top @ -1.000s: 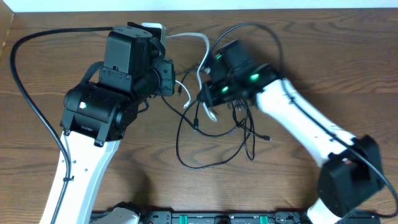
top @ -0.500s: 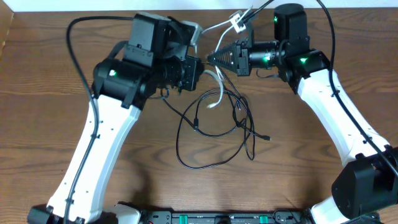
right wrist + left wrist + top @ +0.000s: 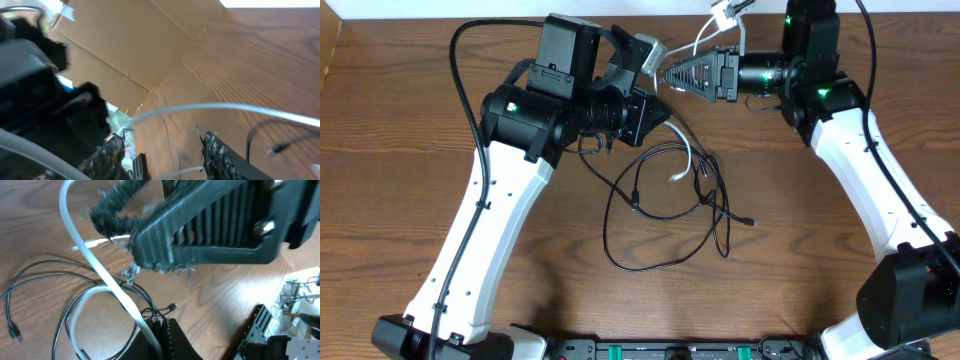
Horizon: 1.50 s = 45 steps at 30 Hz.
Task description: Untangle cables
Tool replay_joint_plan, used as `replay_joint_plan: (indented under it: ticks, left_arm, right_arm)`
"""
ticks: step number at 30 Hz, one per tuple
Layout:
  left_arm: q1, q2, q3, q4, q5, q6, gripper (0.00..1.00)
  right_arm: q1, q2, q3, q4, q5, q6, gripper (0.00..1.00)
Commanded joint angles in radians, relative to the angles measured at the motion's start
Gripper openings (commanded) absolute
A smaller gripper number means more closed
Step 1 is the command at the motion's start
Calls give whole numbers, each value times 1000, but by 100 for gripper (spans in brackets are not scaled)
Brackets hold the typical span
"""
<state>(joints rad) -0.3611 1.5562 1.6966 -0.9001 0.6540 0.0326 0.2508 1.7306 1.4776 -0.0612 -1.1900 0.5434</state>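
Observation:
The white cable (image 3: pixel 682 160) hangs from my left gripper (image 3: pixel 658 108) down to the table, and another stretch of it loops up at the back. In the left wrist view my left gripper (image 3: pixel 162 330) is shut on the white cable (image 3: pixel 95 265). Thin black cables (image 3: pixel 650 215) lie in loose loops on the wood below, also seen in the left wrist view (image 3: pixel 30 280). My right gripper (image 3: pixel 670 72) points left, close to the left gripper. In the right wrist view its fingers (image 3: pixel 160 145) are apart, and the white cable (image 3: pixel 210 106) runs just beyond their tips.
A thick black arm wire (image 3: pixel 470 60) arcs over the left arm. A cardboard box (image 3: pixel 125 45) stands past the table's left edge. A rack of equipment (image 3: pixel 670 350) lines the front edge. The wooden table (image 3: pixel 820 260) spreads to both sides.
The left gripper has moved toward the middle of the table, and the right one toward the back. The right gripper swung up and right and now points left. The white cable has been lifted out of the black loops.

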Motion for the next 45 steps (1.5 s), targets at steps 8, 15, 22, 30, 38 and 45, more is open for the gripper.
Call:
replay_joint_plan:
  ticks: [8, 15, 22, 30, 38, 45]
  left_arm:
    - [2, -2, 9, 13, 20, 16, 7]
    - [2, -2, 9, 13, 20, 16, 7]
    - [2, -2, 9, 14, 19, 16, 7]
    - [5, -2, 9, 21, 9, 16, 49]
    - [84, -2, 9, 21, 9, 15, 66]
    - [121, -2, 9, 20, 8, 16, 66]
  right_arm:
    - [67, 18, 7, 34, 32, 100, 54]
    - [93, 23, 7, 110, 74, 163, 50]
    - [104, 23, 7, 31, 179, 148, 7]
    - [53, 23, 7, -97, 341, 28, 1]
    - [-147, 23, 98, -192, 443, -37, 1]
    - [-407, 23, 319, -344, 769, -151, 1]
